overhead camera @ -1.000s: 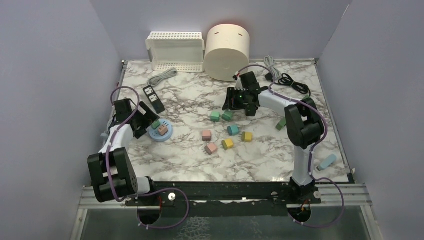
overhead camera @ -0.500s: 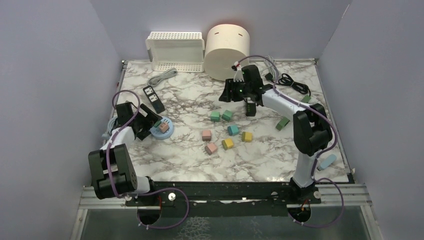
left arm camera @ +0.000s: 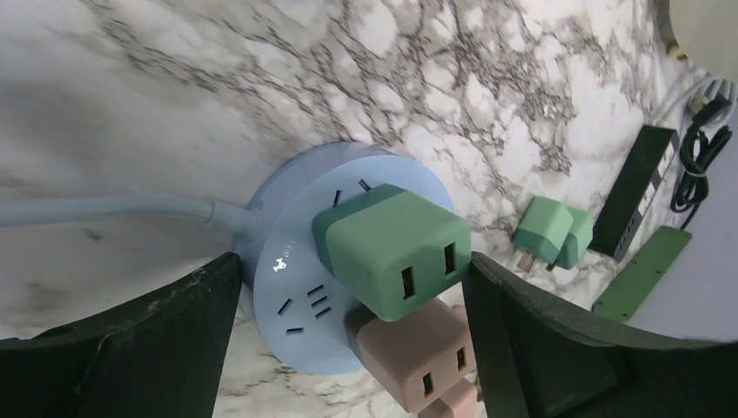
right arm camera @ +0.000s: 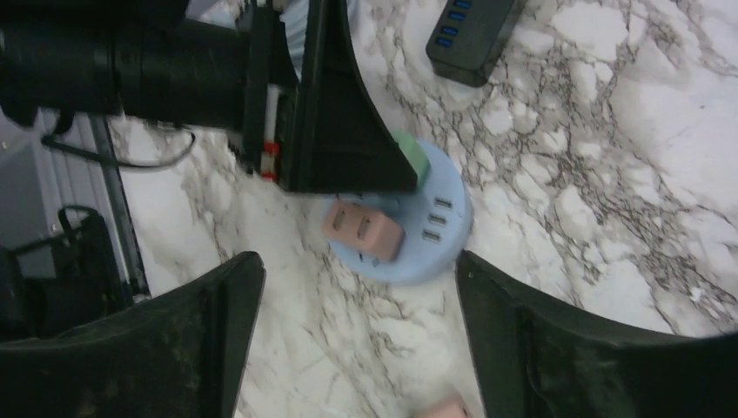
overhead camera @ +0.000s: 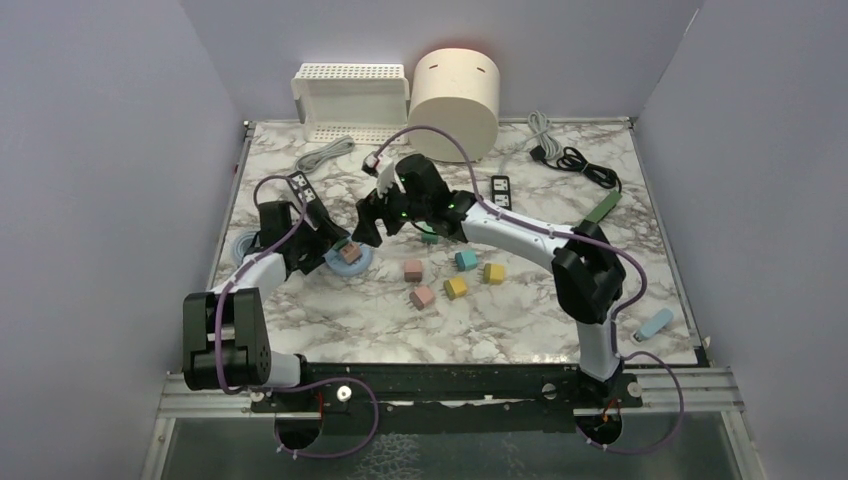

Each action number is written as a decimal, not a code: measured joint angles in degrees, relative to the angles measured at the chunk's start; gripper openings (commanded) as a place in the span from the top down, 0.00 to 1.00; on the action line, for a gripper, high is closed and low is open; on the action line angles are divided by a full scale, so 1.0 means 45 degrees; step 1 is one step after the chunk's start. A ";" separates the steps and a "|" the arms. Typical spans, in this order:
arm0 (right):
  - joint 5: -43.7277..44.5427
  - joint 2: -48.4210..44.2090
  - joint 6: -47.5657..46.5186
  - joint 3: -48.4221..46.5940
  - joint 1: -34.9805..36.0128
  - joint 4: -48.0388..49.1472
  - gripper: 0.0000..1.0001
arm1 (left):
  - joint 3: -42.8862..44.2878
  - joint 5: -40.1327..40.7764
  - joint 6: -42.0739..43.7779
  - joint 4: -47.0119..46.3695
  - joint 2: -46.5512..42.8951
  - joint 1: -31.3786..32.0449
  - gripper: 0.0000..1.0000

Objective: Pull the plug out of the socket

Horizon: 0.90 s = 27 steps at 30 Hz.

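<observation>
The round blue socket [left arm camera: 291, 292] lies on the marble with a green plug [left arm camera: 392, 248] and a pink plug [left arm camera: 422, 357] stuck in its top. My left gripper [left arm camera: 352, 261] stands wide around it, one fingertip at the socket's rim and the other against the green plug. In the top view the socket [overhead camera: 358, 264] sits left of centre under the left gripper [overhead camera: 335, 245]. My right gripper [overhead camera: 372, 222] hovers just behind it, open and empty. In the right wrist view the socket [right arm camera: 435, 235] and pink plug [right arm camera: 361, 231] lie ahead of the open right gripper [right arm camera: 357, 348]; the left finger mostly hides the green plug [right arm camera: 413, 155].
Several loose coloured plugs [overhead camera: 455, 262] lie mid-table. A black block [overhead camera: 500, 190] lies behind them and a black port strip [right arm camera: 474, 35] behind the socket. A white basket [overhead camera: 350, 100], a cream drum [overhead camera: 455, 100], cables [overhead camera: 580, 165] and a green strip [overhead camera: 600, 207] stand at the back.
My right gripper left the loose green plugs, opened and swung left to the socket. The left gripper narrowed slightly, and it and the socket shifted right.
</observation>
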<state>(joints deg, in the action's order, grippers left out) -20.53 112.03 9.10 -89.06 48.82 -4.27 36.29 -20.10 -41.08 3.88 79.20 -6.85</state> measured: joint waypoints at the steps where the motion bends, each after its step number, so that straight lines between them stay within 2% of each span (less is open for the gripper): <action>1: 0.0019 0.0301 -0.0010 -0.0379 0.0117 -0.0015 0.00 | -0.0034 0.0019 -0.0117 -0.0112 0.0010 0.0267 0.11; 8: 0.0452 0.1209 -0.0340 -0.0889 0.0525 -0.0087 0.01 | -0.0146 -0.0049 -0.1001 -0.0860 0.0238 0.1520 0.10; 18: 0.2006 0.1020 -0.0695 0.0199 0.0733 -0.0049 0.08 | -0.0136 -0.0010 -0.1506 -0.0903 0.0248 0.1530 0.10; 27: 0.2846 0.1166 -0.1190 -0.0010 0.1554 -0.0321 0.13 | 0.0257 0.0039 -0.1749 -0.0544 0.0248 0.1530 0.10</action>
<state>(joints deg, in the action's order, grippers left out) -7.73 117.27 3.75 -89.10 55.81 -5.72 37.45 -19.92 -48.95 1.43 80.31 0.03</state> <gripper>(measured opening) 0.892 0.901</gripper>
